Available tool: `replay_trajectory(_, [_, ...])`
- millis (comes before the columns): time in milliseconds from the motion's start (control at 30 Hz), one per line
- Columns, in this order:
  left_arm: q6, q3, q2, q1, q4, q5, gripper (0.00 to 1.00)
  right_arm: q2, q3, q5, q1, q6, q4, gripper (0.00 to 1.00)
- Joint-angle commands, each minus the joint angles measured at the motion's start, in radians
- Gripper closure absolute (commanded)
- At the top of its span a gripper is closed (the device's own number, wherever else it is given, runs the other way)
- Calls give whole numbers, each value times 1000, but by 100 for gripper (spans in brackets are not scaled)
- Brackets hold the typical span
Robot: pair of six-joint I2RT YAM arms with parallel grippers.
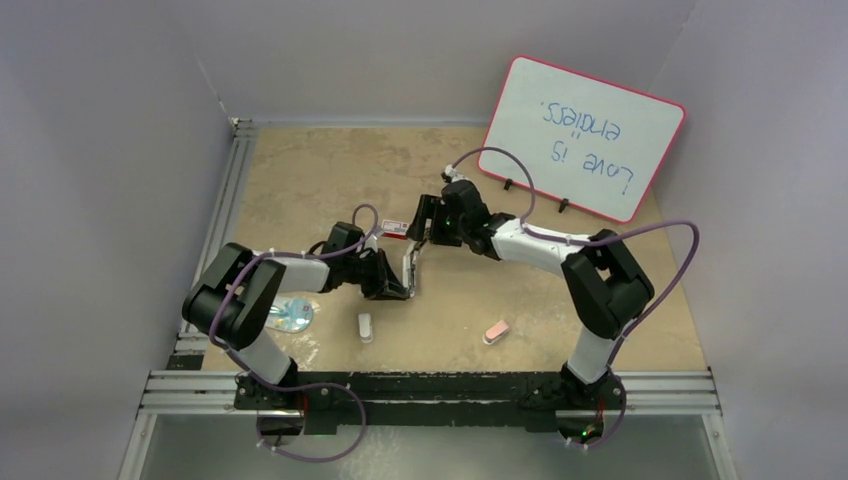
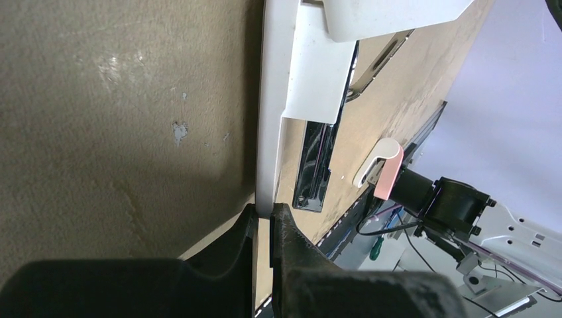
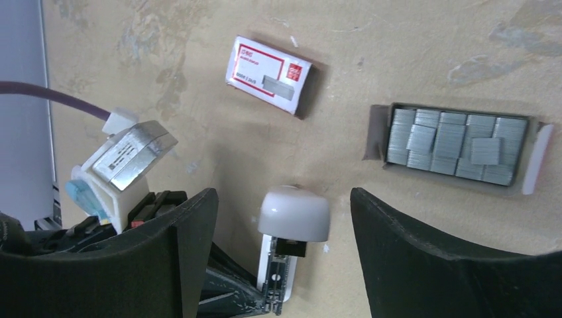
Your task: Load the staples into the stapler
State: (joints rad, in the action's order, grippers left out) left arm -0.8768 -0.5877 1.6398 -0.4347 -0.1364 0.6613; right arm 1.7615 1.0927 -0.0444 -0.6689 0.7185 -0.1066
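Observation:
The stapler (image 1: 410, 268) is white and hinged open, lying front to back in the middle of the table. My left gripper (image 2: 265, 211) is shut on the thin white edge of its base (image 2: 270, 99), and the black staple channel (image 2: 317, 165) lies bare beside it. My right gripper (image 3: 283, 196) stands open above the stapler's rounded white cap (image 3: 293, 213), holding nothing. The staples (image 3: 457, 146) lie as silvery strips in an open tray on the table beyond. The tray's red and white sleeve (image 3: 268, 73) lies to the left of it.
A small white piece (image 1: 366, 326) and a pink piece (image 1: 496, 331) lie near the front. A disc (image 1: 292, 315) sits under the left arm. A pink-framed whiteboard (image 1: 585, 135) leans at the back right. Walls close in the left and back.

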Motion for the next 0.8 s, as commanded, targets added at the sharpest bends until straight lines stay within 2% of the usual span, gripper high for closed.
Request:
replay_trajectory(0, [-10, -20, 13, -10, -6, 0, 100, -17, 2, 29, -41, 34, -52, 25])
replay_trajectory(300, [-14, -18, 5, -10, -3, 0, 100, 12, -1, 143, -131, 154, -52, 31])
replay_trajectory(467, [-13, -20, 0, -10, 3, -4, 100, 32, 17, 175, -142, 152, -43, 38])
replay_trajectory(767, [-15, -23, -5, -9, 3, 3, 100, 61, 20, 198, -143, 152, -23, 38])
